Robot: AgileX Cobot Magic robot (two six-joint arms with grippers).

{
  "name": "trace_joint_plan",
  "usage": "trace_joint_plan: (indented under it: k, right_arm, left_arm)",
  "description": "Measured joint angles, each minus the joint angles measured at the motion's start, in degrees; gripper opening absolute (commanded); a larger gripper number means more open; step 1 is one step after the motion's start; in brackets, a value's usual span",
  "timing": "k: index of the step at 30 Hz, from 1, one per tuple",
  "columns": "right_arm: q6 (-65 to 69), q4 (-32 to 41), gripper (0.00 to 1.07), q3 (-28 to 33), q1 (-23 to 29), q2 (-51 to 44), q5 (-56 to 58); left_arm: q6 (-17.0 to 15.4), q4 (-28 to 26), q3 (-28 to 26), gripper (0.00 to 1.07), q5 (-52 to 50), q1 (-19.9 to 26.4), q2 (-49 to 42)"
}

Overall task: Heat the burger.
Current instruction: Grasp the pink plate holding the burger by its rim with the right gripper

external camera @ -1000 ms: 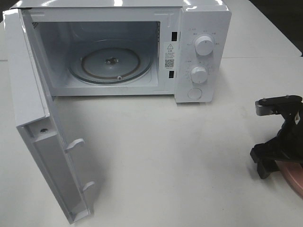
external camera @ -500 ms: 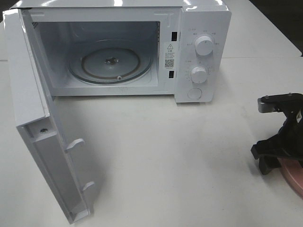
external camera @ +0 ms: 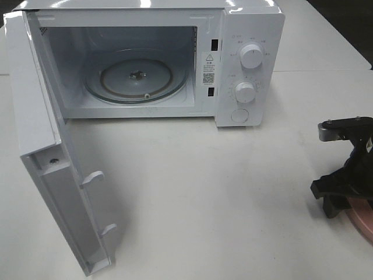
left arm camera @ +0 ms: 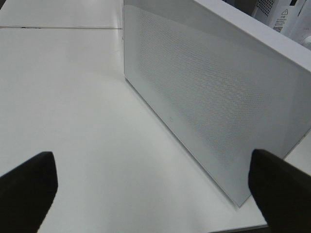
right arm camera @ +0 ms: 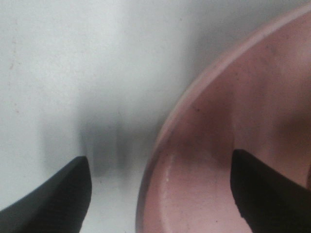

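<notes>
The burger cannot be made out in any view. At the right edge of the table (external camera: 221,192) only a cut-off sliver of the pink plate (external camera: 362,221) shows behind the right gripper (right arm camera: 160,191), and the close view is blurred. Since a second ago that gripper has closed slightly, its fingers wide apart astride the rim and not clamped on it. The left gripper (left arm camera: 153,194) hangs fully spread and empty beside the microwave door (left arm camera: 209,97).

white microwave (external camera: 250,35), dotted-mesh door (left arm camera: 209,97), pink plate (right arm camera: 233,145)
</notes>
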Motion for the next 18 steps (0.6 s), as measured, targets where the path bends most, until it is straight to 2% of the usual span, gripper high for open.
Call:
trace_joint_plan:
  k: [7, 14, 16, 17, 18]
  right_arm:
    - [0.0, 0.0, 0.59, 0.0, 0.0, 0.0, 1.1]
    - [0.1, -0.4, 0.58, -0.2, 0.0, 2.3, 1.1]
    - [0.2, -0.7, 0.47, -0.5, 0.0, 2.6, 1.3]
    - [0.2, -0.7, 0.47, -0.5, 0.0, 2.6, 1.3]
    - [0.7, -1.4, 0.33, -0.6, 0.0, 2.6, 1.4]
  left_arm:
    - [0.0, 0.0, 0.0, 1.0, 0.0, 0.0, 0.0]
    - [0.0, 0.0, 0.0, 1.0, 0.0, 0.0, 0.0]
    - [0.0, 0.0, 0.0, 1.0, 0.0, 0.0, 0.0]
    - [0.0, 0.0, 0.0, 1.0, 0.0, 0.0, 0.0]
    - [0.0, 0.0, 0.0, 1.0, 0.0, 0.0, 0.0]
